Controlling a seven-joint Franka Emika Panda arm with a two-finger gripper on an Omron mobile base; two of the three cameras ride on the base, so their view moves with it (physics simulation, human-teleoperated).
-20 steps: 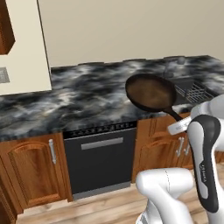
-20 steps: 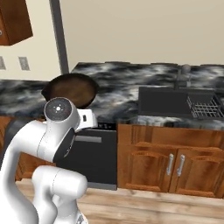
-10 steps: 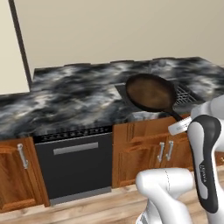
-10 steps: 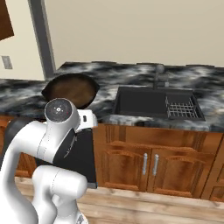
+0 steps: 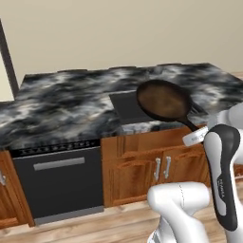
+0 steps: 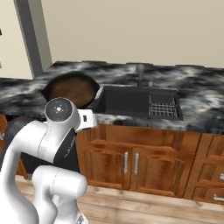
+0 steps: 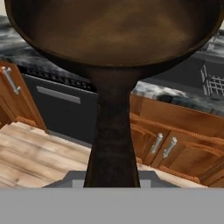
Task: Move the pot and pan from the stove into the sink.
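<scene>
Holding tight with the gripper [image 5: 193,136] on the end of the long black handle of the pan [image 5: 163,100]. Fingers hidden in the base views, but pan up in the air with nothing else touching it, so held. Round part of the pan up and ahead of the gripper, tipped so the brown inside faces back at the arm. Seen from the hand: handle running straight out from the gripper, up to the wide brown bowl of the pan [image 7: 113,30].

Sink [image 5: 126,107] just past the gripper, partly behind the pan in the left base view. From the right base view, gripper [image 6: 89,119] low by the counter edge, pan [image 6: 70,89] just above it, sink [image 6: 122,100] ahead and off to the right. Grey faucet [image 6: 140,72] at the far side of the sink. Little wire rack [image 6: 162,107] at the right end of the sink, well away from the gripper.

Marbled counter [image 5: 61,109] spreading out ahead and to the left. Black dishwasher [image 5: 57,185] lower down on the left. Brown cupboard doors [image 5: 156,171] right under the gripper. Wood floor [image 7: 39,153] far below.
</scene>
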